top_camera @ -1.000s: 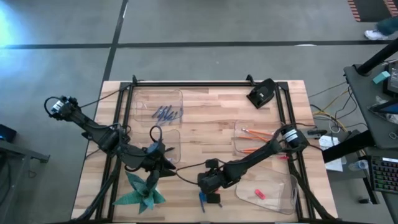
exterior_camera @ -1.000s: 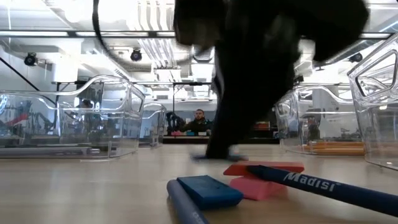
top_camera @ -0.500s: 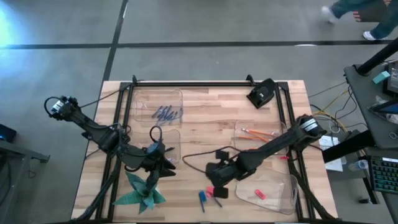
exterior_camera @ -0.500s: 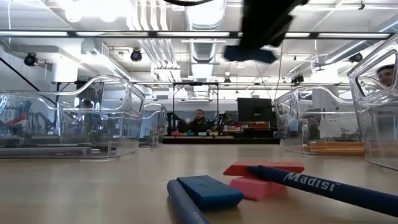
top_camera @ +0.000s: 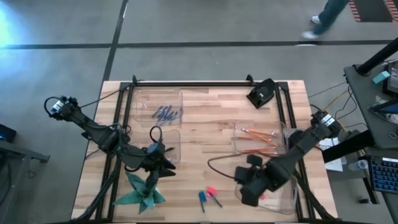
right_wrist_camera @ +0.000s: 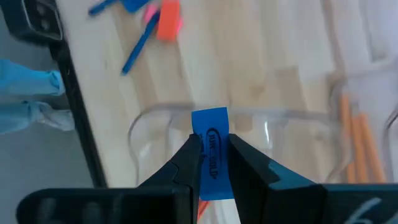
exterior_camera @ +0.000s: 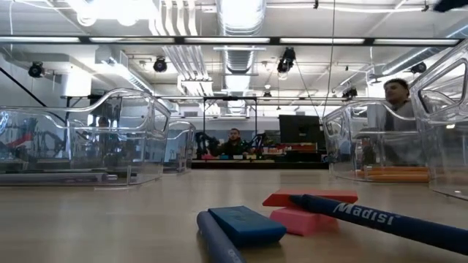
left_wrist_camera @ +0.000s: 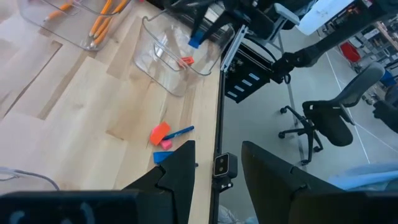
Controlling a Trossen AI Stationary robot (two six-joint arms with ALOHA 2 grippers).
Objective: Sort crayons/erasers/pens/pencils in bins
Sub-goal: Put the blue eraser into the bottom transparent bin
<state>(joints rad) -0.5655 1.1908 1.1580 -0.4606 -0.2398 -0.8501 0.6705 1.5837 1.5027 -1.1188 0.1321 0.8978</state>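
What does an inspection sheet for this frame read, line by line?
Surface: wooden table, bare planks showing.
Job's things: pencils in one of the bins; erasers loose near the front edge; blue eraser in the right tool.
Clutter: teal plant at the front left.
Grippers: right tool shut on the blue eraser over the front right bin; left tool open, waiting.
Cables: one loops across the table.
Surroundings: person behind.
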